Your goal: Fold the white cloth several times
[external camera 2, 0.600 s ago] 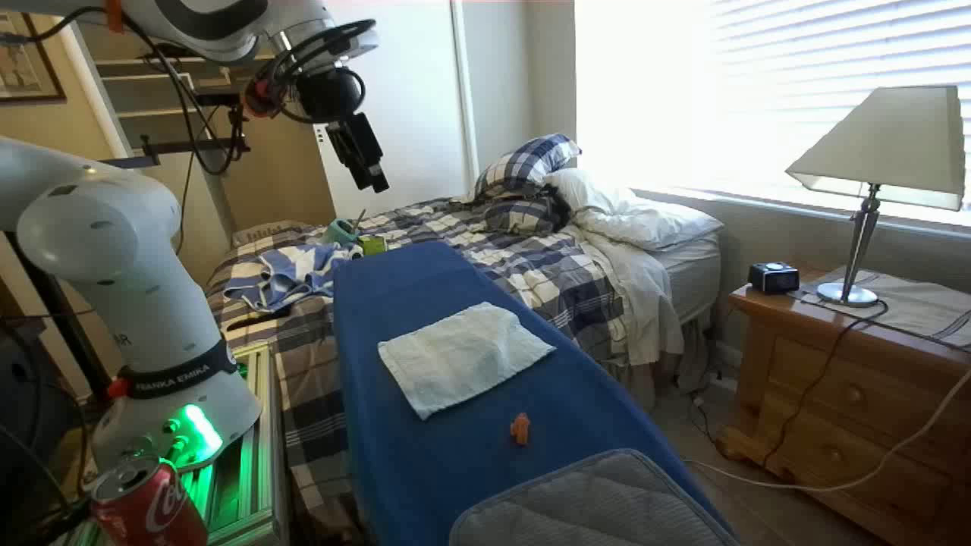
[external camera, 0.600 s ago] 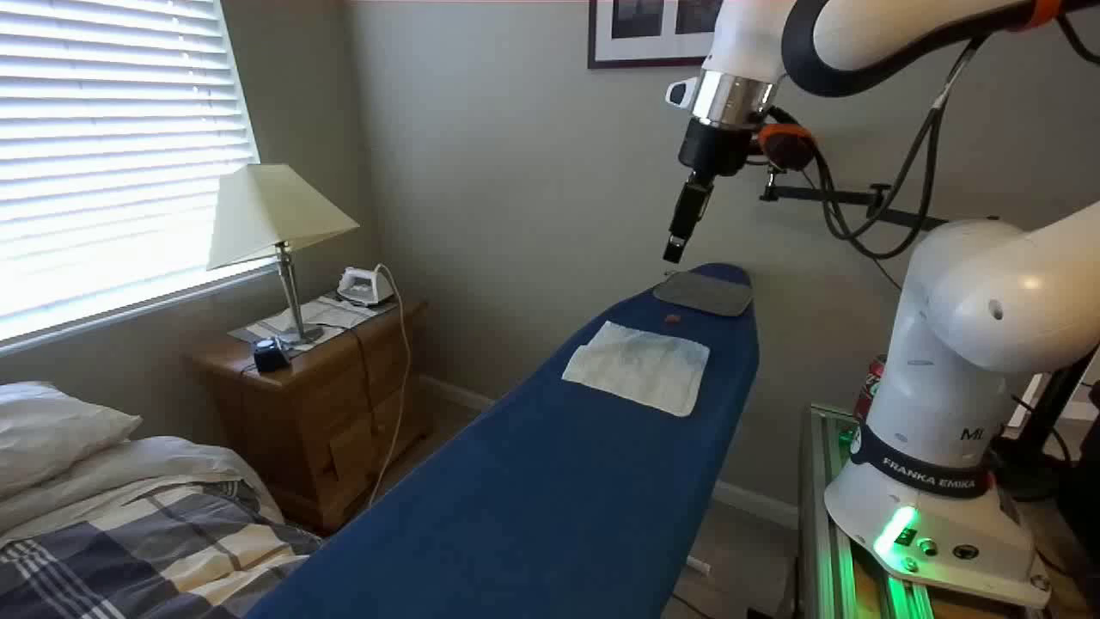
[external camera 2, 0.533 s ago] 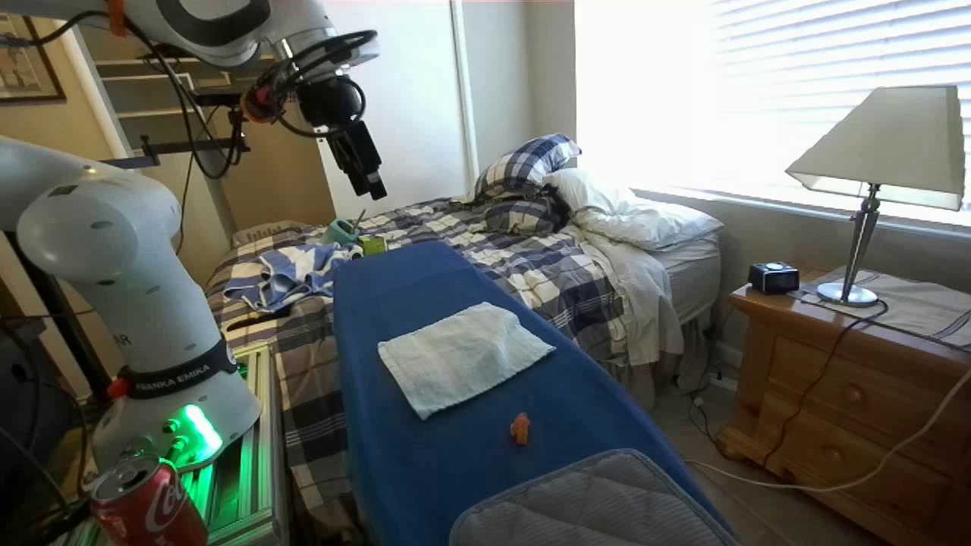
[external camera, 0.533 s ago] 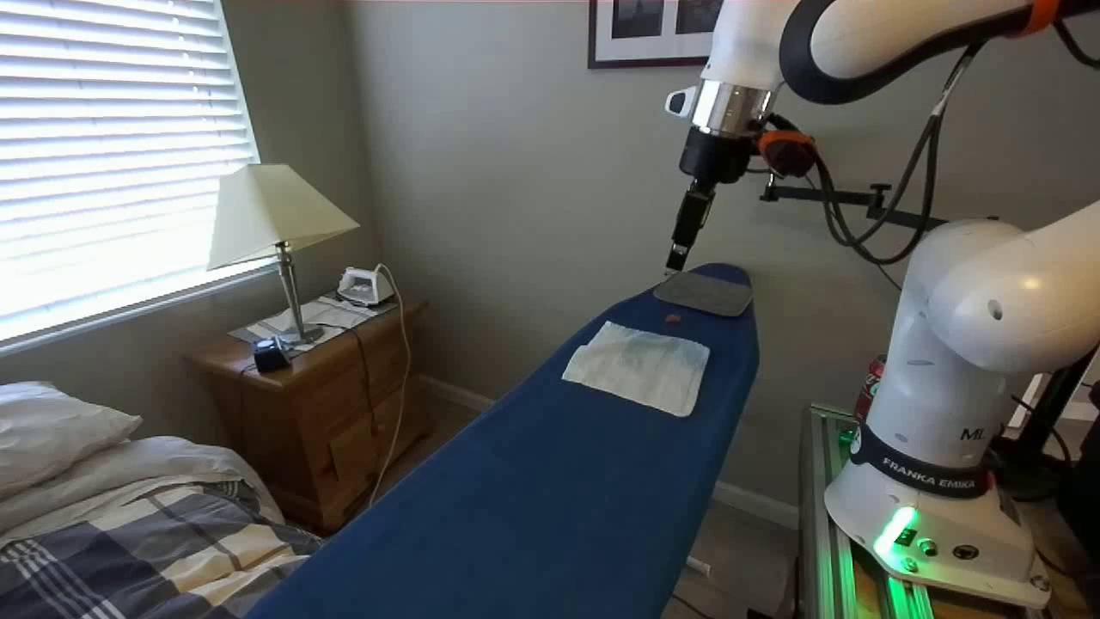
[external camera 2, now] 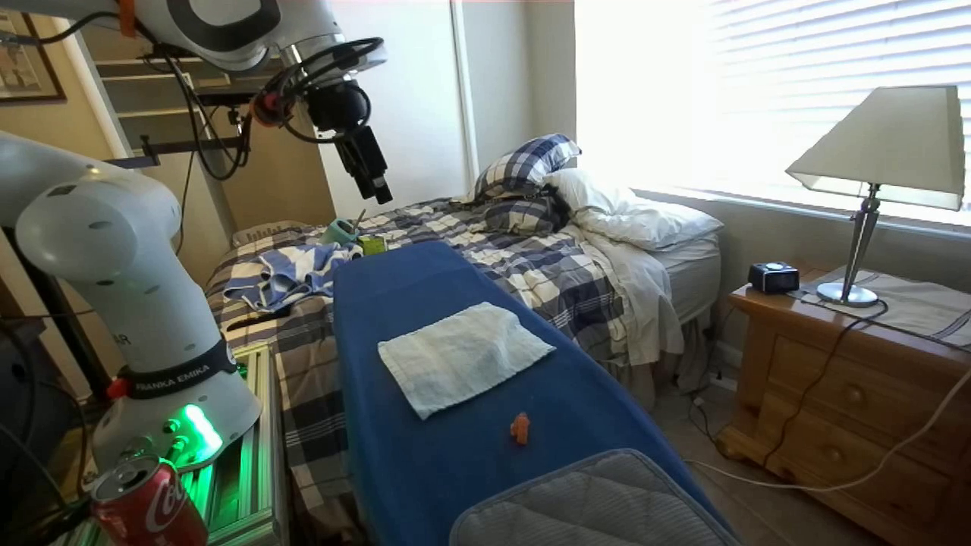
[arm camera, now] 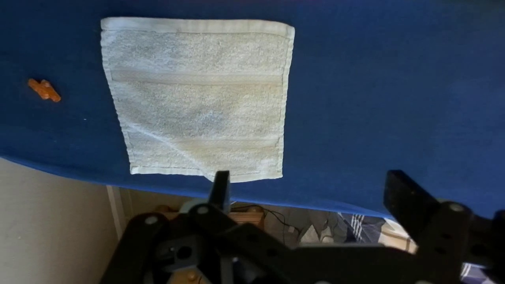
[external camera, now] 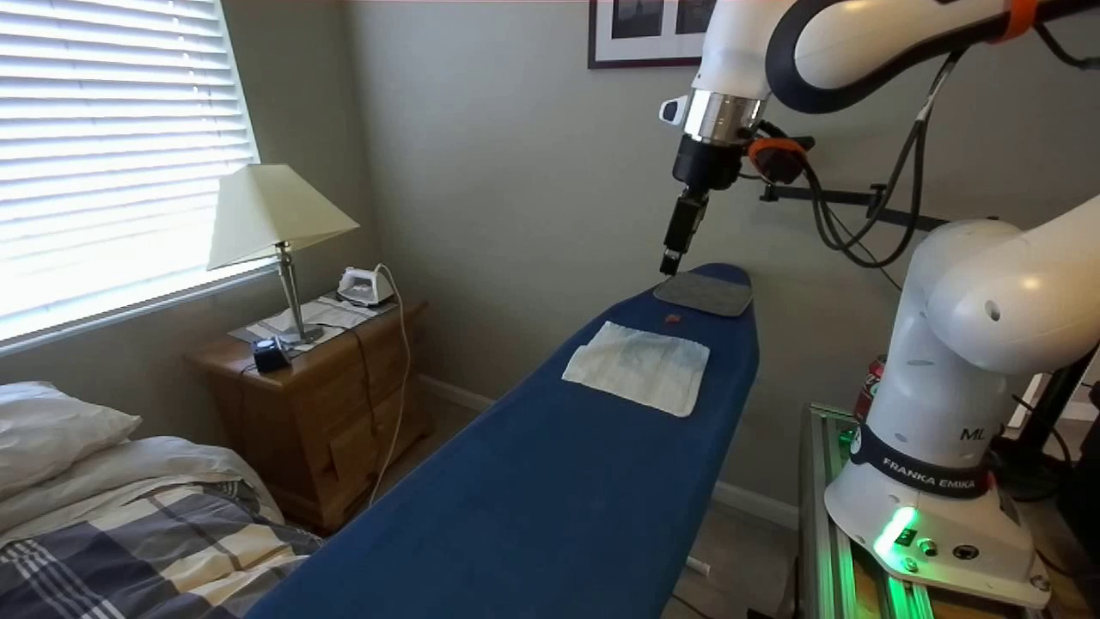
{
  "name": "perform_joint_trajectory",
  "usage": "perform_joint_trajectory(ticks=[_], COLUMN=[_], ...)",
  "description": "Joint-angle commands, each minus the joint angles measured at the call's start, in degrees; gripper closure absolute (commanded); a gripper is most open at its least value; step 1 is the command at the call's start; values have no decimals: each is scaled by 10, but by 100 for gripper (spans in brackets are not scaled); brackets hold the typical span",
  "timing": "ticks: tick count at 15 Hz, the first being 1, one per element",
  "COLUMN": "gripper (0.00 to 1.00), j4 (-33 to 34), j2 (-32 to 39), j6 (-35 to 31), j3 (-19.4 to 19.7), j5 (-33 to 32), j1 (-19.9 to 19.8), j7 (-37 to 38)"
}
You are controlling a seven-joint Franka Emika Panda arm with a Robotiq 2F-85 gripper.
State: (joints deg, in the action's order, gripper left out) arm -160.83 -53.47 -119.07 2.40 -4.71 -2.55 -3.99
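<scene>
At the far left in an exterior view, white slatted blinds (external camera: 112, 172) hang, brightly lit; lower down, a bed with blue, white and tan plaid bedding (external camera: 163, 550) bears a white pillow (external camera: 51, 434). Next stands a brown wooden nightstand (external camera: 292, 421); noted on its top are a small black box-shaped device (external camera: 271, 354), a metal-stemmed lamp with a tapered cream shade (external camera: 279, 215), and a white clothes iron (external camera: 364, 286).

Further right runs a long ironing board with a blue fabric cover (external camera: 498, 516). The four-sided white terry cloth (external camera: 640, 365) lies on this cover, near the tapered end, largely flat; the wrist view shows a diagonal ridge across one corner. Whether the cloth is in more than one layer cannot be determined.

The black two-finger gripper (arm camera: 307, 175) hangs above the board, apart from the cloth, its fingers (arm camera: 220, 189) spread wide and directed downward. A small orange object of irregular form (external camera: 673, 318) lies just beside the cloth, between it and a grey quilted pad with rounded corners (external camera: 705, 294), which lies on the tapered end. At the far right, a red drink can (external camera: 870, 389), partly hidden, stands beside the base of a white jointed robot arm (external camera: 971, 344), where a green light (external camera: 895, 529) is lit
</scene>
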Motion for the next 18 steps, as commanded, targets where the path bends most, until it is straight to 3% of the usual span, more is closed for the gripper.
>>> perform_joint_trajectory(ticks=[1,5,10,18], gripper=[0,0,0,0], j4=[11,39,87,137], j2=[100,230,372,514], j6=[-91,-191,-250,-332], j3=[-12,-35,-53,-41], j5=[-12,-12,-6,-13], j1=[-23,-41,-47,-35], j7=[43,98,177,249])
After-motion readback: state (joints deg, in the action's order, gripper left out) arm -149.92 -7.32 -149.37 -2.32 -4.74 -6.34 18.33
